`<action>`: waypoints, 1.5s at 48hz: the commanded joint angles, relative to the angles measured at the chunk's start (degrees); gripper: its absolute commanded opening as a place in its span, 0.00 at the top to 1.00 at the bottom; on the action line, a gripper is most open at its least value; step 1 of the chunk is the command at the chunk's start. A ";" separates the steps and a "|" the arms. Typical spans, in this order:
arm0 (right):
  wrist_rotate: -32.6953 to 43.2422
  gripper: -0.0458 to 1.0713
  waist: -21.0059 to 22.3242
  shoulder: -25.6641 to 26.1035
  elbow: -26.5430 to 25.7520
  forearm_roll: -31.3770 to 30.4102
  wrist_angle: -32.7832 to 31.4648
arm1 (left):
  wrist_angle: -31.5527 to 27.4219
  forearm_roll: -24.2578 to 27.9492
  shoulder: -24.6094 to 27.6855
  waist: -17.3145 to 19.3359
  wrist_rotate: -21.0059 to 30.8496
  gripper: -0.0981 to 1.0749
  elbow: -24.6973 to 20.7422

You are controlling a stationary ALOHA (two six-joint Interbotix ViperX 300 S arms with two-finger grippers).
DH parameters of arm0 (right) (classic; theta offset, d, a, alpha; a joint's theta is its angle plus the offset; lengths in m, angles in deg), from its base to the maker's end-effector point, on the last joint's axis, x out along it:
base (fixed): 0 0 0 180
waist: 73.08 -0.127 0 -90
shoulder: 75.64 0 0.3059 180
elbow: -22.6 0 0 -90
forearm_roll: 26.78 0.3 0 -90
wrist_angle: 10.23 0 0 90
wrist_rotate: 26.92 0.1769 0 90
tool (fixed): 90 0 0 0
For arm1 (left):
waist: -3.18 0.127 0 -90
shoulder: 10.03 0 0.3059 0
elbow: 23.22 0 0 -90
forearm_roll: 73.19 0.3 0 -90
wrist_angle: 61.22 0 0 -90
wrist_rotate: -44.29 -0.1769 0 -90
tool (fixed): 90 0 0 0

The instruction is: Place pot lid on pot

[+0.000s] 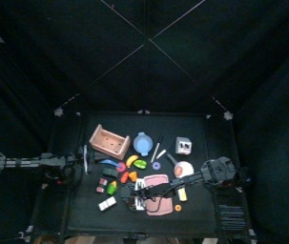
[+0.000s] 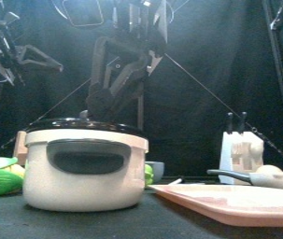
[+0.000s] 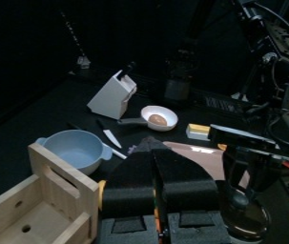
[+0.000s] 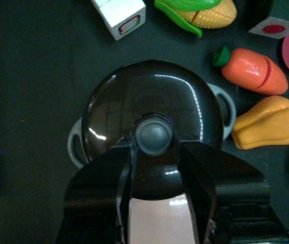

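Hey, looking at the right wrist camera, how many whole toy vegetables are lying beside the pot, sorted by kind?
Corn cob: 1
Carrot: 1
Bell pepper: 1
Total: 3, leaving out the slivers cut off at the picture's edge.

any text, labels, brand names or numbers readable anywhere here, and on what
None can be read.
White box by the pot: a dark panel on one face, no legible letters.
White block on the table: plain, no print visible.
Dark lid and pink tray: unmarked.
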 commanded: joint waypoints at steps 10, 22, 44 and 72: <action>0.00 0.43 0.26 0.97 -1.23 0.00 0.26 | 0.62 -0.09 0.09 0.09 -0.09 0.94 -0.70; 0.00 0.42 0.26 0.88 -1.05 -0.97 0.26 | 0.62 0.00 0.18 0.09 -0.09 0.94 -0.79; -0.09 0.09 0.00 1.58 -1.41 -1.32 0.35 | 0.53 0.00 0.18 0.00 -0.18 0.94 -0.79; 1.14 0.08 0.70 8.88 3.69 -4.13 5.71 | 0.62 0.00 0.18 0.53 -0.18 0.94 -0.88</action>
